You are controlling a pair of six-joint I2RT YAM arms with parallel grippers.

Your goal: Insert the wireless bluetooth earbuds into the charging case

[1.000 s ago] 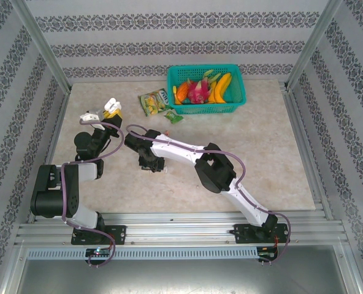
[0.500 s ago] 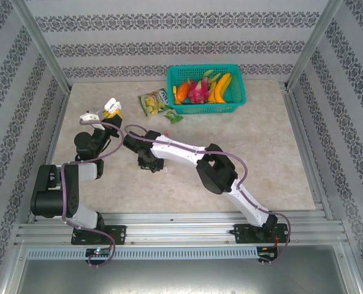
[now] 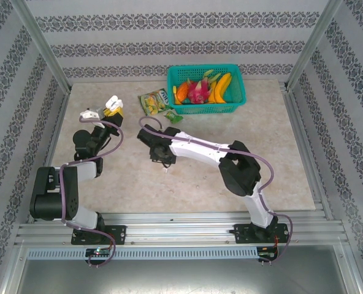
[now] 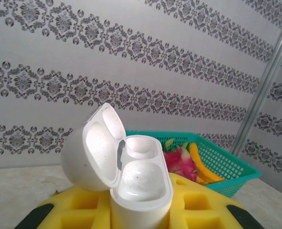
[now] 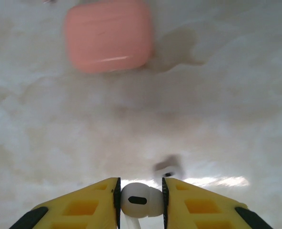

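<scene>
The table (image 3: 279,153) is a pale, marbled, matte slab inside patterned walls. At its far edge sits a teal plastic basket (image 3: 206,108) with mesh sides. It holds a curved yellow banana (image 3: 222,87) and a pink, scaly dragon fruit (image 3: 198,90). A crinkled snack packet (image 3: 154,101) lies just left of the basket, with a small green packet (image 3: 173,116) near its corner.

The right arm (image 3: 200,149), white-shelled with black joints, reaches left across the middle of the table. The black left arm (image 3: 83,153) is folded back near the left wall.

The left gripper (image 3: 110,110) is clamped on the white case (image 4: 131,176), holding it upright and raised between yellow, waffle-textured pads (image 4: 198,205). The case is smooth, glossy and pebble-shaped. Its domed lid is hinged open to the left, baring two rounded hollows.

The right gripper (image 5: 140,195) is low over the table, jaws closed on a white earbud (image 5: 140,199). This is a glossy, rounded bud with a dark oval slot, pinched between the same yellow pads, its stem pointing down. On the table beyond the fingertips lies a pink case (image 5: 108,36), closed, rounded-rectangular and satin-smooth, well apart from the held earbud.
</scene>
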